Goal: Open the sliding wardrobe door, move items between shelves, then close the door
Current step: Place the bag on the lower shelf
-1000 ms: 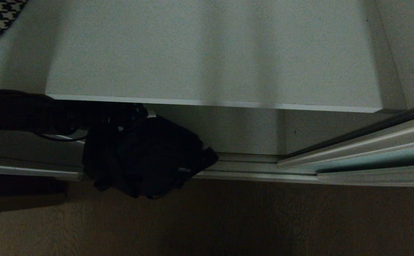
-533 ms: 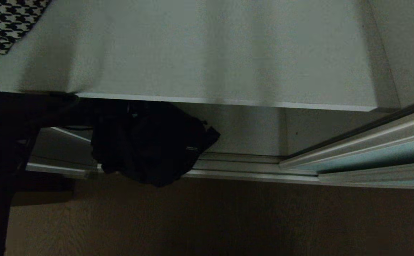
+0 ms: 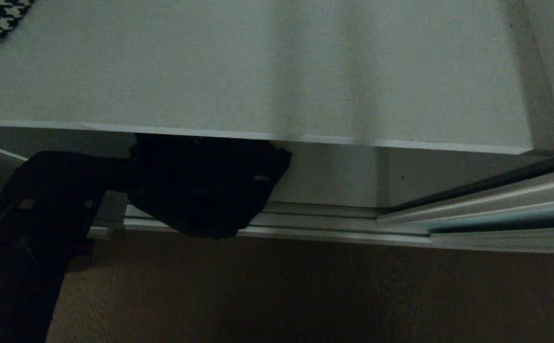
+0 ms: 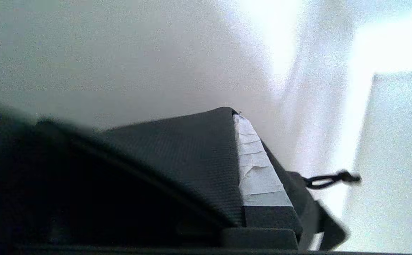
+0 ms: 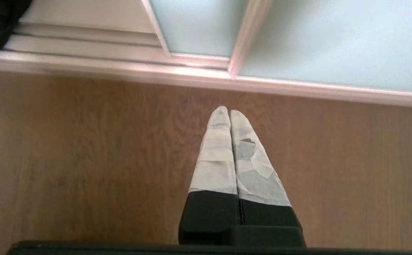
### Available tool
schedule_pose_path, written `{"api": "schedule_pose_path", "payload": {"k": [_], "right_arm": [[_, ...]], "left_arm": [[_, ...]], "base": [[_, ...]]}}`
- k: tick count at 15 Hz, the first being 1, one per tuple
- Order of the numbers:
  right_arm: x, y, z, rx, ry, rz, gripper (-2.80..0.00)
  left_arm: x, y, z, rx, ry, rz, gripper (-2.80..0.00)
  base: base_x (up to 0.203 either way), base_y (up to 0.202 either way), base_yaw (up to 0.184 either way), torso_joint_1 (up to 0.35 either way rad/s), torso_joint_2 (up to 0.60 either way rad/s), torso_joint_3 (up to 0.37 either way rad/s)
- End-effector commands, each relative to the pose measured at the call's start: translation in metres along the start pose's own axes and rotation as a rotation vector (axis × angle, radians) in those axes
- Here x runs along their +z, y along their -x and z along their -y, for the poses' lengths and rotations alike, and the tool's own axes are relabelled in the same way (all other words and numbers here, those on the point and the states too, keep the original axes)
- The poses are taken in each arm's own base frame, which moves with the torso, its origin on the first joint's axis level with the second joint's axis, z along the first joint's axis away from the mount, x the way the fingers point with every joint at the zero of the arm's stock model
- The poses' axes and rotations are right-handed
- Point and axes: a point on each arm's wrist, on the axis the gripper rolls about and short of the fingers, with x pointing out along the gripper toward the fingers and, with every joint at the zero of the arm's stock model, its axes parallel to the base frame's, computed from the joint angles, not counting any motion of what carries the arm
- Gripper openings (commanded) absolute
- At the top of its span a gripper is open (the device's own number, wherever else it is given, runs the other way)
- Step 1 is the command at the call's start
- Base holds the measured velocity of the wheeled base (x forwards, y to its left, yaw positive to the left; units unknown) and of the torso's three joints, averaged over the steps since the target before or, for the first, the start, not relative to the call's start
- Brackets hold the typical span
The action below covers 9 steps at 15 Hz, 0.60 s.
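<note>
One black bag (image 3: 205, 186) hangs just under the front edge of the white shelf (image 3: 257, 71), above the silver floor track (image 3: 305, 228). Left claw (image 4: 259, 170) is clamped on the bag's fabric, its taped finger showing beside it. Right claw (image 5: 230, 113) is pressed shut and empty over the wood floor (image 5: 85, 159), near the frosted glass door (image 5: 333, 39).

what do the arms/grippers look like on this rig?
Left arm: bulky matt black housing, with a thin cable along it. Right gripper: two tapered fingers wrapped in wrinkled pale tape over black bases. Left gripper's finger has the same tape.
</note>
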Motion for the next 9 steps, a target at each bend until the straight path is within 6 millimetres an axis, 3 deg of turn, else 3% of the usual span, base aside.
{"api": "schedule_pose_path", "payload": {"k": [1, 9], "right_arm": [[0.0, 0.0, 0.0, 0.0, 0.0, 0.001, -2.8], [0.0, 0.0, 0.0, 0.001, 0.0, 0.001, -2.8]], "left_arm": [[-0.003, -0.002, -0.004, -0.03, -0.016, 0.041, -2.8], [0.017, 0.007, 0.008, -0.257, -0.276, 0.38, -2.8]], "base": [[0.0, 0.0, 0.0, 0.0, 0.0, 0.0], [0.0, 0.0, 0.0, 0.0, 0.0, 0.0]]}}
